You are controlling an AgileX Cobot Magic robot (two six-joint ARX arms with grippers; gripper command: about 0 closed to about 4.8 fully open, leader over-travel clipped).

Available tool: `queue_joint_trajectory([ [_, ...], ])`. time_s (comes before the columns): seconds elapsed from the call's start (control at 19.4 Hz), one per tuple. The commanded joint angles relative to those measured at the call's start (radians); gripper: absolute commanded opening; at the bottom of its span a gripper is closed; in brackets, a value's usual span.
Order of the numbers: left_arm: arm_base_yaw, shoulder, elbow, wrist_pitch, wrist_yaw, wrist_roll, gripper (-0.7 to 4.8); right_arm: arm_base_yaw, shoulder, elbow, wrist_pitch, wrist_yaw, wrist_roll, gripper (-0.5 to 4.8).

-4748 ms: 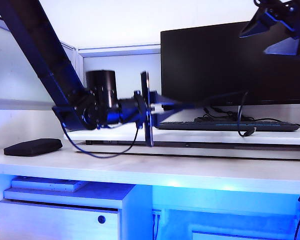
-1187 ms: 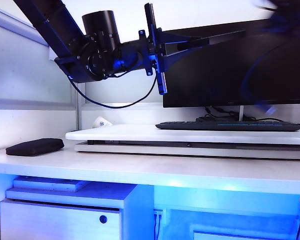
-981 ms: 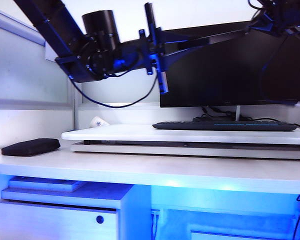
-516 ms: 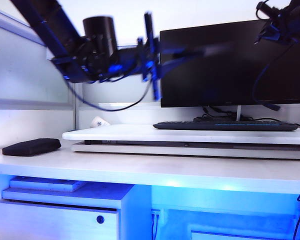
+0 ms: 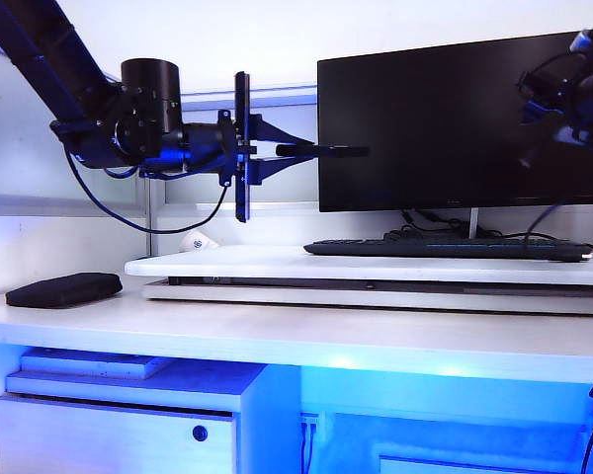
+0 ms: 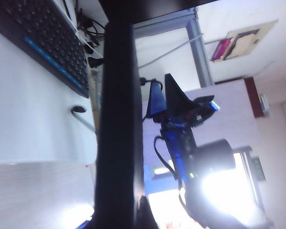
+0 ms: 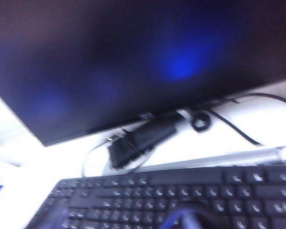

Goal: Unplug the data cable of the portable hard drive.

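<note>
Black portable hard drive (image 6: 117, 119) stays clamped in the left claw (image 5: 316, 151), aloft beside the monitor (image 5: 455, 118). The right claw (image 6: 163, 95) has parted, and the data cable no longer dangles there, so it looks unplugged.

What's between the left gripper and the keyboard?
Nothing: the exterior view shows the left gripper hanging in open air above the keyboard, near its left end, monitor behind; the right gripper sits high at far right.
</note>
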Motion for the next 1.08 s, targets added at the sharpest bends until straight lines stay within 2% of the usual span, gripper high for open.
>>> queue_joint_trajectory([
  [0.05,0.002,-0.007,0.005,-0.064,-0.109,0.035,-0.06,-0.001,-0.006,0.014,-0.107,0.007,0.001,3.82],
  [0.15,0.006,-0.007,0.005,-0.124,-0.208,0.038,-0.06,-0.002,-0.006,0.032,-0.243,0.021,0.002,3.82],
  [0.26,0.007,-0.007,0.005,-0.171,-0.236,0.078,-0.06,-0.002,-0.006,0.035,-0.352,0.023,0.039,3.81],
  [0.36,0.007,-0.007,0.005,-0.229,-0.273,0.099,-0.06,-0.002,-0.006,0.035,-0.478,-0.022,0.119,3.82],
  [0.41,0.007,-0.007,0.005,-0.244,-0.284,0.124,-0.06,-0.002,-0.006,0.035,-0.521,-0.032,0.116,3.82],
  [0.62,0.02,-0.007,0.007,-0.338,-0.439,0.244,-0.06,0.003,-0.008,0.035,-0.62,-0.087,0.112,3.83],
  [0.67,0.033,0.003,0.035,-0.42,-0.492,0.341,-0.06,0.004,-0.008,0.035,-0.628,-0.114,0.112,3.83],
  [0.77,0.048,0.037,0.112,-0.496,-0.496,0.407,-0.06,0.005,-0.009,0.035,-0.627,-0.137,0.113,3.84],
  [0.98,0.072,0.094,0.261,-0.627,-0.5,0.428,-0.06,0.008,-0.01,0.035,-0.627,-0.195,0.112,4.01],
  [1.03,0.072,0.099,0.276,-0.661,-0.498,0.454,-0.05,0.013,-0.01,0.035,-0.627,-0.194,0.112,4.52],
  [1.08,0.072,0.099,0.278,-0.676,-0.483,0.47,0.04,0.014,-0.01,0.035,-0.626,-0.194,0.113,4.79],
])
